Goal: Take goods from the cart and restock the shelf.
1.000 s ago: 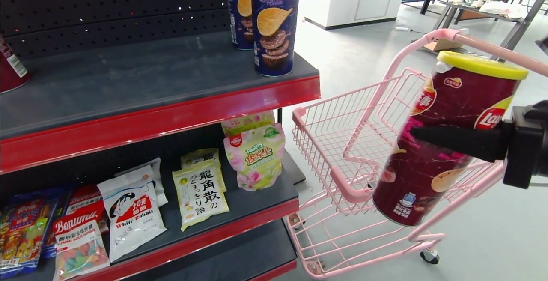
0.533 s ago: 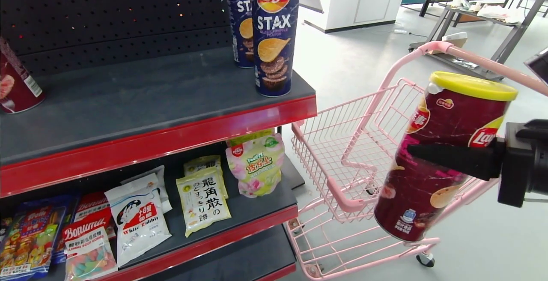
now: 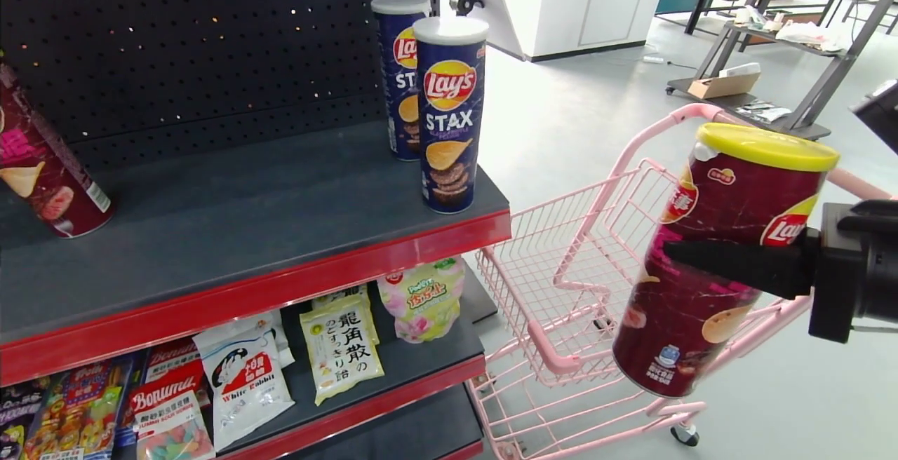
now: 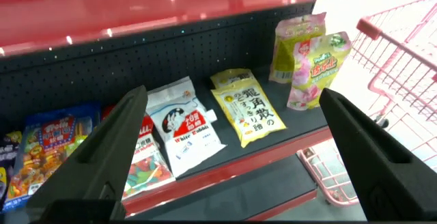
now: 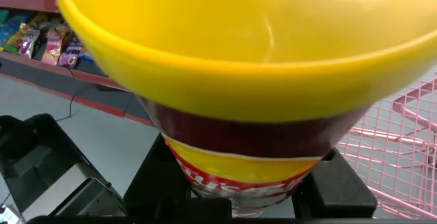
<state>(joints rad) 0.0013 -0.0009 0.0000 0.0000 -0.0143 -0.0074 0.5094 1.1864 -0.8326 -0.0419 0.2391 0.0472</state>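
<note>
- Your right gripper (image 3: 691,249) is clenched around the maroon chip can (image 3: 729,256). One black finger lies across the can's middle and the other is hidden behind it.
- The can hangs in the air with its yellow lid (image 3: 768,148) up and its base tilted toward the shelf. In the head view it sits in front of the handle end of the pink cart (image 3: 561,235) and touches no shelf.
- In the right wrist view, the lid (image 5: 239,39) spreads wide above the can's maroon and yellow wall (image 5: 259,135).
- Your left gripper (image 4: 239,149) is released, with its fingers spread wide and nothing between them. It faces the lower shelf (image 4: 273,152).
- On the lower shelf you see a white bag (image 3: 245,386), a yellow bag (image 3: 340,348) and a pink-green pouch (image 3: 424,299), the pouch at the right end.
- On the upper shelf (image 3: 245,214), two blue cans (image 3: 449,116) stand upright at the right front corner, one behind the other.
- Another maroon can (image 3: 42,165) stands on the upper shelf at the head view's left edge.
</note>
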